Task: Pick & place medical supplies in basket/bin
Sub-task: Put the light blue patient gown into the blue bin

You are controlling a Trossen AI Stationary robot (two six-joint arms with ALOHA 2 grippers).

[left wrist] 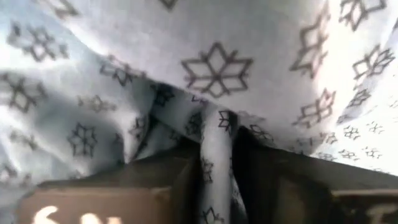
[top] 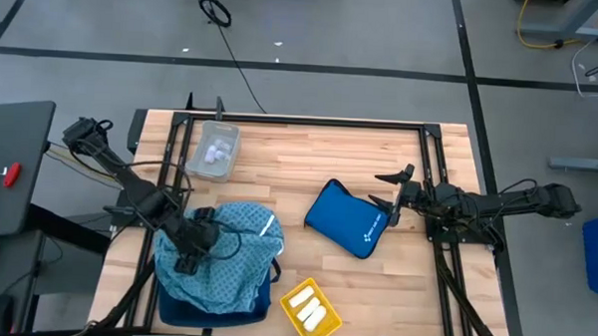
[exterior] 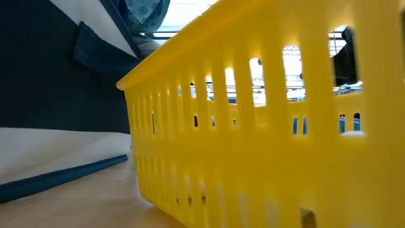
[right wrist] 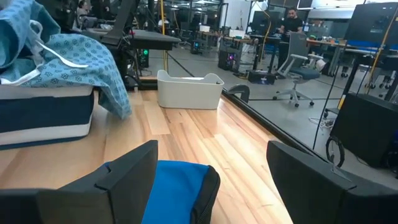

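Observation:
The light-blue patterned cloth [top: 238, 248] lies heaped over a dark blue and white bin [top: 219, 303] at the table's near left, and it fills the left wrist view [left wrist: 217, 62]. My left gripper [top: 188, 252] is down in the cloth and shut on it. Small white rolls [top: 214, 155] sit in a clear tub [top: 212, 135] at the far left. More white packets [top: 310, 310] lie in the yellow basket [top: 293, 291]. My right gripper [top: 390, 199] is open, its fingers standing over the right end of the bright blue pouch [top: 343, 219]. My left gripper [left wrist: 214, 186] pinches a narrow gathered fold of the cloth [left wrist: 215, 146] between its two fingers, coming from above and pointing down. The fold runs up out of the fingers into the loose heap, which rests on the bin and bunches around the fingers.
The bright blue pouch [right wrist: 177, 183] lies flat mid-table under my right fingers. The yellow basket [exterior: 272, 126] stands at the near edge, beside the dark bin [exterior: 57, 76]. The tub [right wrist: 189, 90] stands at the far left. Bare wood lies between the pouch and the tub.

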